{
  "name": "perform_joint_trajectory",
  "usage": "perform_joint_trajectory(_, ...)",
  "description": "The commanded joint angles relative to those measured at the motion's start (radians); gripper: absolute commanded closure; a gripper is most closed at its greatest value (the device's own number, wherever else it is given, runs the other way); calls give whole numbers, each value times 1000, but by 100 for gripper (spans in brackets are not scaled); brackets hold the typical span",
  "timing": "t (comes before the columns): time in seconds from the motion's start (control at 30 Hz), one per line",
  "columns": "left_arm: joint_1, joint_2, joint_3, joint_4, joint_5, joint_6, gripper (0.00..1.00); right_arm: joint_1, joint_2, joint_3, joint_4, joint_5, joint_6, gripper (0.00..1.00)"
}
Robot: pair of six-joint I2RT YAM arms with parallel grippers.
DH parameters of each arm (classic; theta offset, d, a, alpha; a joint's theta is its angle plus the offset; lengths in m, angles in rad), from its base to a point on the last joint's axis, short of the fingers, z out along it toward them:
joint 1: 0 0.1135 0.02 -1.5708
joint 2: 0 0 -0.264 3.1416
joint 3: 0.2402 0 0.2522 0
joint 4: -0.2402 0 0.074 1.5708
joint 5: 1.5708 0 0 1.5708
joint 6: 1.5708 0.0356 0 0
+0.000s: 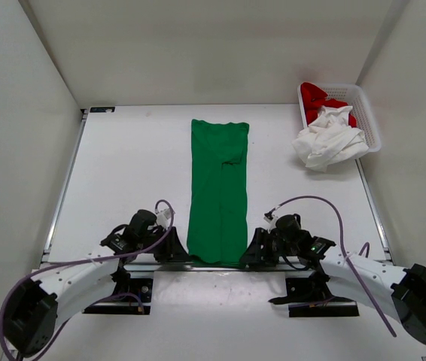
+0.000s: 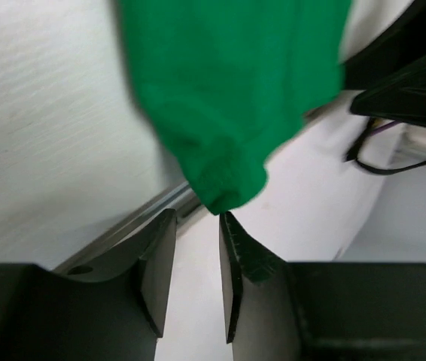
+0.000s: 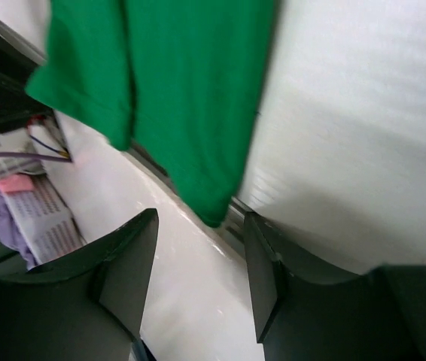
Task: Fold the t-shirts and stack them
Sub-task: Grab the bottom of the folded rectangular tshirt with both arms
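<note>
Green t-shirt: folded into a long narrow strip, flat on the table, running from the far middle straight back to the near edge. A small crease or fold shows about a third of the way down from the far end. The near end reaches the metal rail at the table's front edge, and both near corners hang just past it.

White t-shirt: crumpled, spilling over the near left rim of the basket and partly onto the table, well apart from the green strip.

Red t-shirt: bunched inside the basket at its far end, partly under the white one.

Left gripper: low at the near left corner of the green t-shirt. In its wrist view the left gripper has its jaws at a narrow gap, with the shirt's corner tip hanging right at the fingertips. No cloth lies between the fingers.

Right gripper: low at the near right corner. In its wrist view the right gripper has its jaws part open, and the corner of the green t-shirt hangs just ahead of the gap, not clamped.

Basket stands at the far right corner of the table
</note>
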State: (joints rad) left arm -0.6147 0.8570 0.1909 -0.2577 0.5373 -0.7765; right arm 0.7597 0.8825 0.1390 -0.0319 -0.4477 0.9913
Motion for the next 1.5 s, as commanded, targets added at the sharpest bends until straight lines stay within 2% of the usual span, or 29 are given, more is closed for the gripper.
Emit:
perform_joint_trajectory(0.0, 17, -70, -22, 52, 47, -68, 58, -46, -43, -10, 53, -35, -5, 53)
perform_joint_trajectory(0.1, 13, -76, -54, 119, 76, -105, 63, -53, -50, -15, 67, -55, -10, 54)
perform_joint_trajectory(0.2, 6, -84, -54, 72, 44, -90, 63, -43, -40, -4, 47, -22, -20, 52)
perform_joint_trajectory(0.27, 18, -105, -62, 52, 29, -87, 60, -40, -10, -6, 61, -40, -23, 53)
perform_joint_trajectory(0.4, 63, -131, -88, 61, 35, -119, 47, -24, 50, -1, 93, -31, -25, 53)
perform_joint_trajectory(0.47, 43, -110, -90, 66, 9, -133, 40, -22, 70, 22, 93, -16, -29, 53)
perform_joint_trajectory(0.6, -8, -50, -88, 106, -17, -155, 37, -22, 79, 11, 118, -14, -23, 59)
perform_joint_trajectory(0.77, -28, 10, -85, 159, -36, -162, 44, -23, 88, -3, 127, -6, -14, 70)
perform_joint_trajectory(0.87, -36, 30, -80, 187, -39, -168, 48, -13, 101, 2, 124, -14, -17, 68)
perform_joint_trajectory(0.93, -42, 31, -79, 216, -37, -187, 56, -10, 105, -4, 130, -13, -8, 70)
perform_joint_trajectory(1.0, -46, 48, -76, 232, -45, -191, 66, -5, 105, 2, 119, -3, -16, 75)
perform_joint_trajectory(1.13, -51, 65, -62, 245, -54, -194, 82, -5, 108, 2, 124, -3, -10, 87)
perform_joint_trajectory(1.17, -53, 68, -56, 247, -51, -190, 89, -5, 105, 7, 121, -2, -11, 90)
perform_joint_trajectory(1.27, -42, 70, -27, 215, -31, -172, 98, -8, 89, 28, 78, 4, -23, 97)
perform_joint_trajectory(1.4, 10, 18, 31, 134, -13, -153, 100, -49, 41, 105, -18, 4, -72, 100)
perform_joint_trajectory(1.47, 47, 28, 105, 104, -8, -135, 100, -115, 35, 138, -42, -5, -127, 100)
